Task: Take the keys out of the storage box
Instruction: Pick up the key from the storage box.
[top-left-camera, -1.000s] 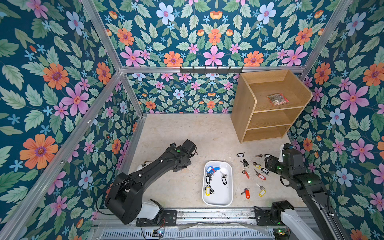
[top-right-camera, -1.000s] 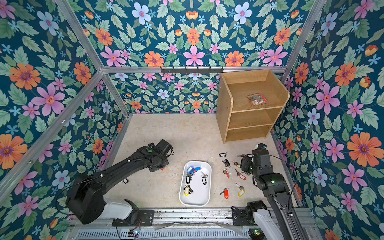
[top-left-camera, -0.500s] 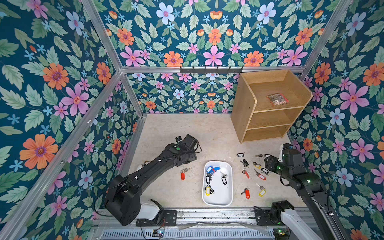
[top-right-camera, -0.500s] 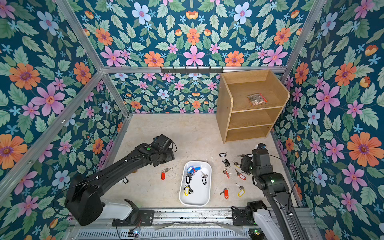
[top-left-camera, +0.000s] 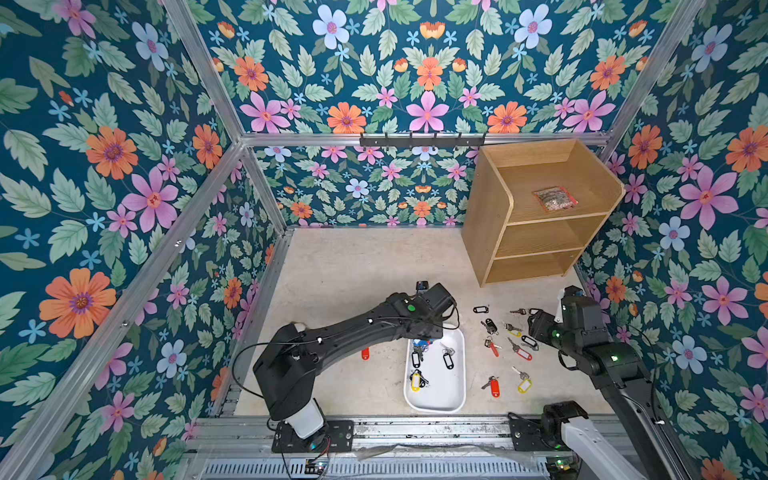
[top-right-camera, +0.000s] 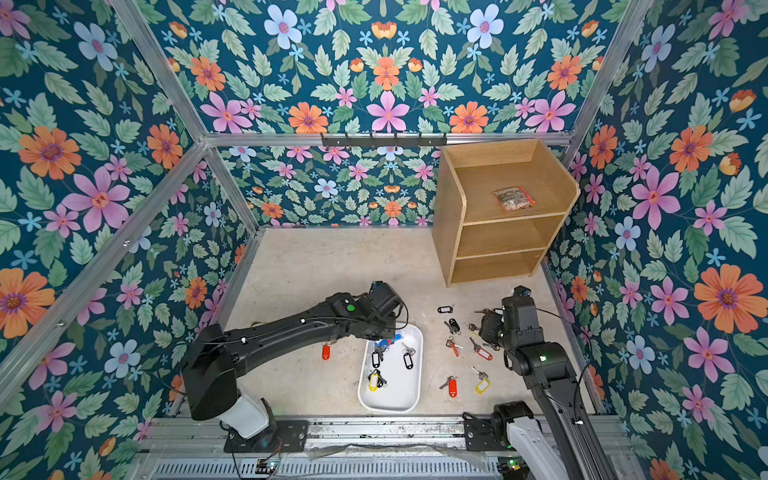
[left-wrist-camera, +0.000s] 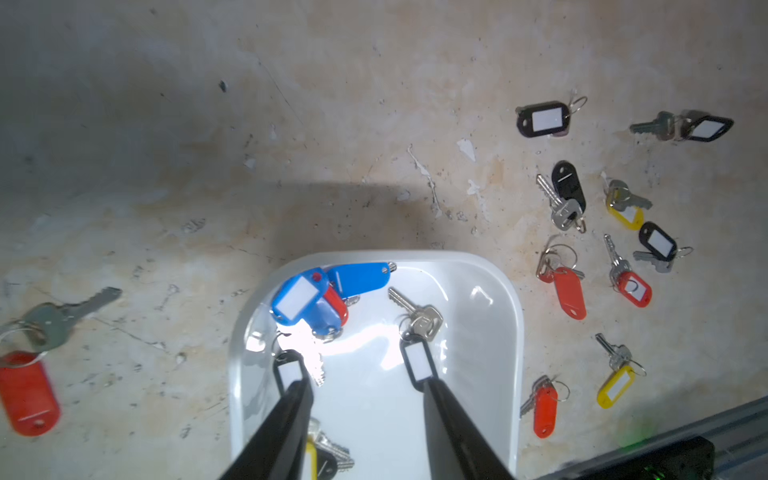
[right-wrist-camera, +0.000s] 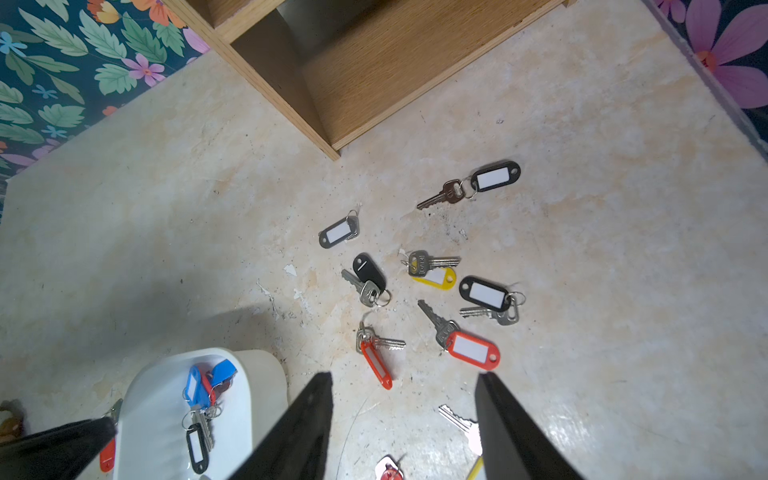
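The storage box (top-left-camera: 434, 408) is a shallow white tray near the front edge, shown in both top views (top-right-camera: 390, 405). Inside it lie keys with blue tags (left-wrist-camera: 307, 295), a black tag (left-wrist-camera: 417, 365) and a yellow tag (top-left-camera: 415, 381). Several more keys (right-wrist-camera: 471, 349) are scattered on the floor right of the box. One red-tagged key (top-left-camera: 365, 354) lies left of it. My left gripper (left-wrist-camera: 365, 384) hangs open over the box's far half, nothing between its fingers. My right gripper (right-wrist-camera: 404, 376) is open above the floor keys, holding nothing.
A wooden shelf unit (top-left-camera: 536, 216) stands at the back right with a clear packet (top-left-camera: 555, 198) on its top shelf. Flowered walls close in on three sides. A metal rail (top-left-camera: 415, 428) carries both arm bases along the front.
My left gripper opened and dropped a red-tagged key on the floor left of the box, then swung right over the box. The right arm has stayed put.
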